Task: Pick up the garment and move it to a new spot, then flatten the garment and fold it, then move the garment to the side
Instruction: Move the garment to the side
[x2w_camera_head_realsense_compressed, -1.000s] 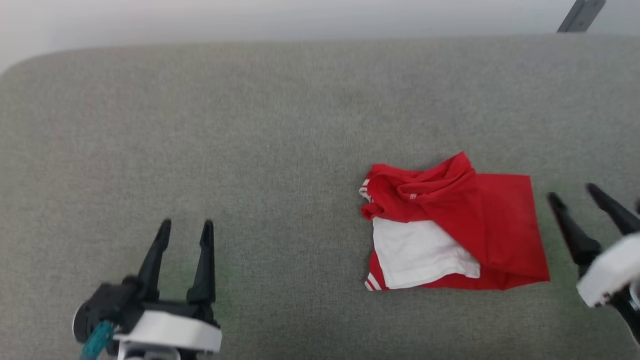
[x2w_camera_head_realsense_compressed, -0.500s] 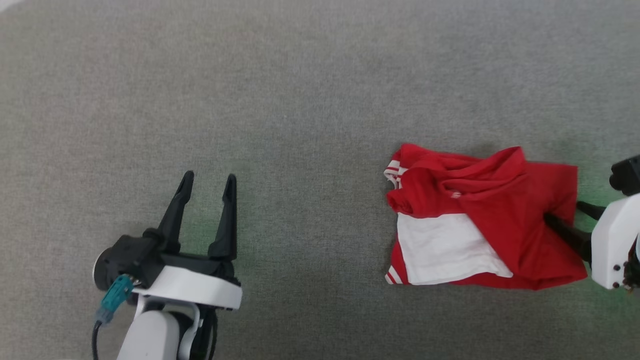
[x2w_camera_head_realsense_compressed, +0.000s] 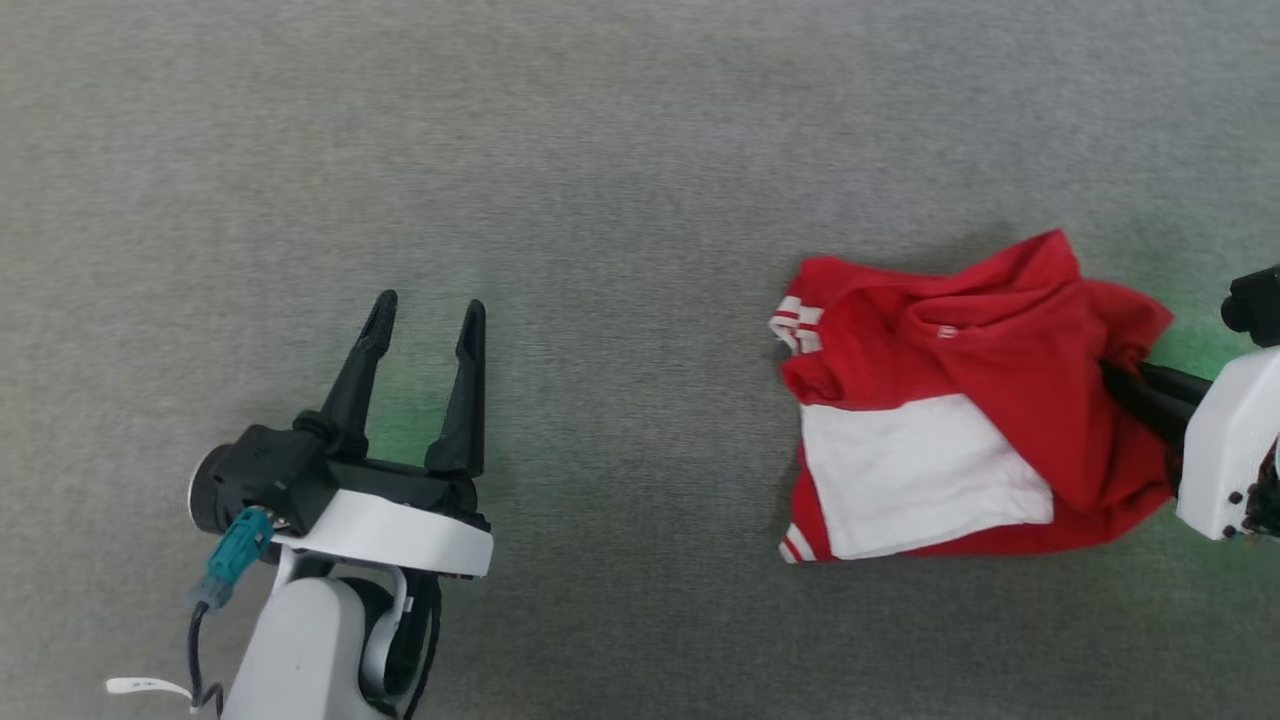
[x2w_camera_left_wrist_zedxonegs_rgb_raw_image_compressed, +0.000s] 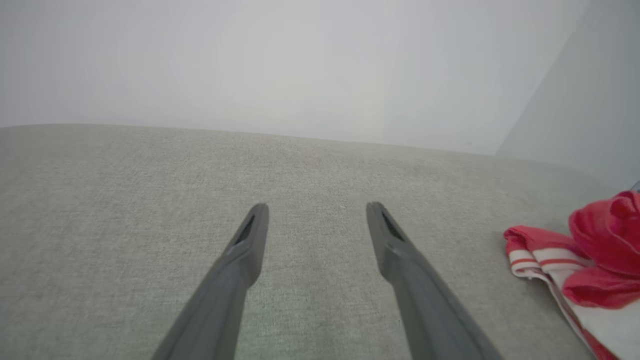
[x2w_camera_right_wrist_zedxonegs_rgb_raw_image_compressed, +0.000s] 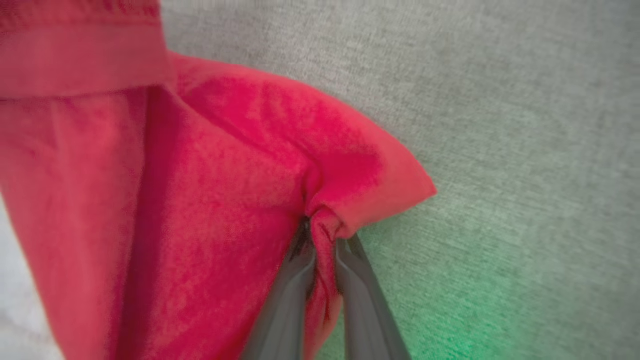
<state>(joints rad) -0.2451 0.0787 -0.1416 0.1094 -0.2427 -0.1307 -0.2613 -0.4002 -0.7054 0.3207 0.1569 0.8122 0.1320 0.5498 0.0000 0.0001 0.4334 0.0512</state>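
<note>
The garment (x2w_camera_head_realsense_compressed: 1010, 400), bright red with a white panel and striped trim, lies crumpled on the grey fabric surface at the right of the head view. My right gripper (x2w_camera_head_realsense_compressed: 1115, 378) comes in from the right edge and is shut on the garment's right edge. The right wrist view shows red cloth (x2w_camera_right_wrist_zedxonegs_rgb_raw_image_compressed: 225, 200) pinched and bunched between the two dark fingers (x2w_camera_right_wrist_zedxonegs_rgb_raw_image_compressed: 295, 280). My left gripper (x2w_camera_head_realsense_compressed: 428, 315) hovers open at the lower left, far from the garment. In the left wrist view its fingers (x2w_camera_left_wrist_zedxonegs_rgb_raw_image_compressed: 245, 250) are spread over bare fabric, with the garment (x2w_camera_left_wrist_zedxonegs_rgb_raw_image_compressed: 595, 260) at the far right.
The grey fabric surface (x2w_camera_head_realsense_compressed: 600, 150) stretches wide to the left and above the garment. A pale wall (x2w_camera_left_wrist_zedxonegs_rgb_raw_image_compressed: 300, 65) rises behind the surface's far edge in the left wrist view. A teal connector (x2w_camera_head_realsense_compressed: 228, 565) and cable hang from my left wrist.
The camera has tilted down, so everything has shifted in the picture. My right gripper moved in to the garment's right edge and shut on it, bunching the cloth. The left gripper stays open.
</note>
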